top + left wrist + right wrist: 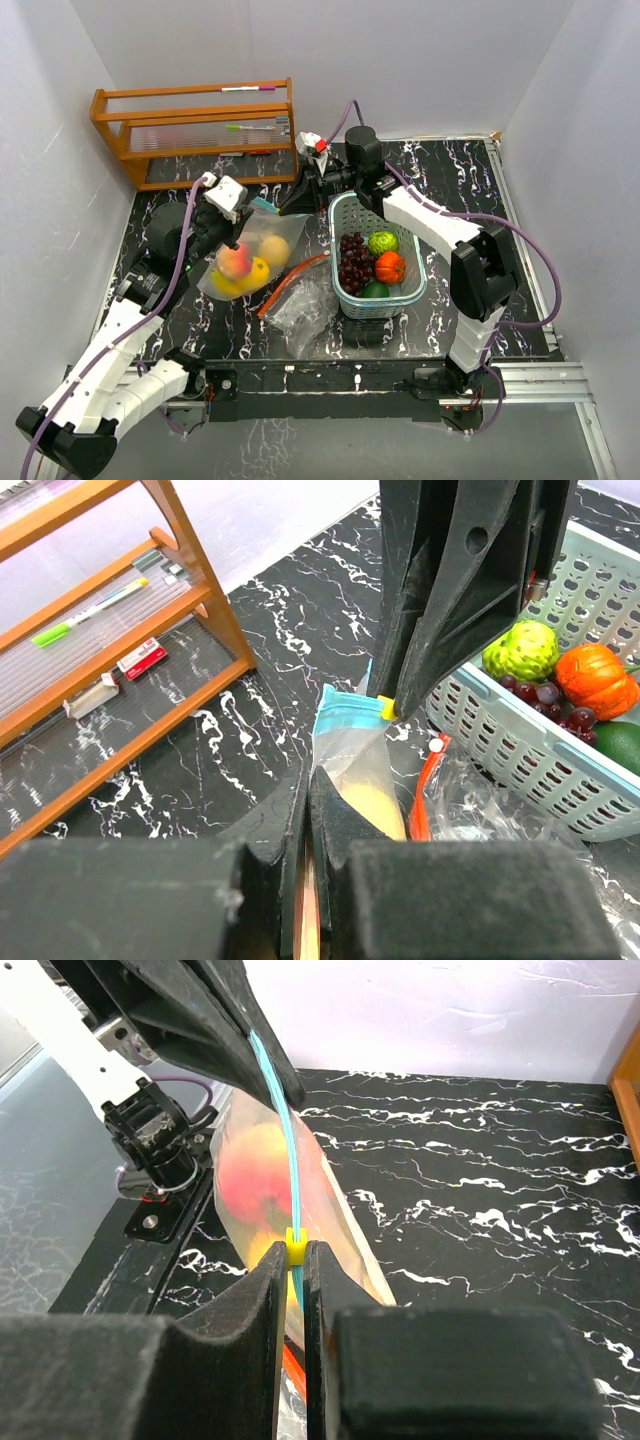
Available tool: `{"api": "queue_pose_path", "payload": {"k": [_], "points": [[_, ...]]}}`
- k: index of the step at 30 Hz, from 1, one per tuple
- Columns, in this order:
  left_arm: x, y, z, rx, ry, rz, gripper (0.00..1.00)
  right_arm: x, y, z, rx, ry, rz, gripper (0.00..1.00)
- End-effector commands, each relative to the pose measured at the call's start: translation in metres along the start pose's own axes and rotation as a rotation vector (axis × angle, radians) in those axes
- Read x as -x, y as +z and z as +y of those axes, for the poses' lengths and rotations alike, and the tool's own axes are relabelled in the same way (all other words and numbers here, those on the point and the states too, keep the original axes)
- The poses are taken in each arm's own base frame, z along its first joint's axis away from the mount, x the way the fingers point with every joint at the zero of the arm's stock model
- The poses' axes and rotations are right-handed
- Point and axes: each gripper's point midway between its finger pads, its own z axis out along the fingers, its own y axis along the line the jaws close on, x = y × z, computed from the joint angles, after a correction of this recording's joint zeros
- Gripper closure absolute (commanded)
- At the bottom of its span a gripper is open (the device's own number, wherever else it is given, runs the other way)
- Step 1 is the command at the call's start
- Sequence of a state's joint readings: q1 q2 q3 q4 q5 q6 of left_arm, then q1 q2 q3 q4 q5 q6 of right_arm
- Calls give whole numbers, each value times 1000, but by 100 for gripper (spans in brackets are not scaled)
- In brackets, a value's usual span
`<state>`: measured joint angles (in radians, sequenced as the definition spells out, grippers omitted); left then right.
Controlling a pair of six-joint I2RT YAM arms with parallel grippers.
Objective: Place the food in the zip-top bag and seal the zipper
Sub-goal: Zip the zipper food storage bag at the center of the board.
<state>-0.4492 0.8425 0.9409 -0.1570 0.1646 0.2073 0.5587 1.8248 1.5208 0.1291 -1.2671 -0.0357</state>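
Note:
A clear zip-top bag (250,265) with a blue zipper is held up between both grippers. It holds yellow fruits and a pink-red fruit (255,1165). My left gripper (240,218) is shut on the bag's top edge at its left end (308,810). My right gripper (288,205) is shut on the yellow zipper slider (296,1248), which also shows in the left wrist view (387,708). Dark purple grapes (352,258), a bumpy green fruit (383,242), an orange-red fruit (389,267) and a dark green fruit (375,290) lie in the pale teal basket (345,212).
A second clear bag with an orange-red zipper (300,300) lies crumpled to the left of the basket. An orange wooden rack (195,130) with pens stands at the back left. White walls enclose the black marbled table (480,200).

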Motion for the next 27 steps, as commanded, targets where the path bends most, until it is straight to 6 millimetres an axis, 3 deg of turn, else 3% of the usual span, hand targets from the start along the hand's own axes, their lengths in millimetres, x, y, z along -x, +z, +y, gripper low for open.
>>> {"api": "queue_pose_path", "payload": {"k": [1, 4, 15, 27], "points": [[70, -29, 25, 127, 27, -206, 100, 8, -21, -12, -82, -29, -4, 92], [75, -35, 22, 113, 29, -212, 100, 4, -28, -21, -108, -14, -3, 92], [84, -56, 47, 260, 62, -228, 100, -21, -57, -38, -198, 53, 13, 92], [86, -64, 59, 324, 98, -210, 100, -48, -80, -47, -291, 107, 52, 92]]}}
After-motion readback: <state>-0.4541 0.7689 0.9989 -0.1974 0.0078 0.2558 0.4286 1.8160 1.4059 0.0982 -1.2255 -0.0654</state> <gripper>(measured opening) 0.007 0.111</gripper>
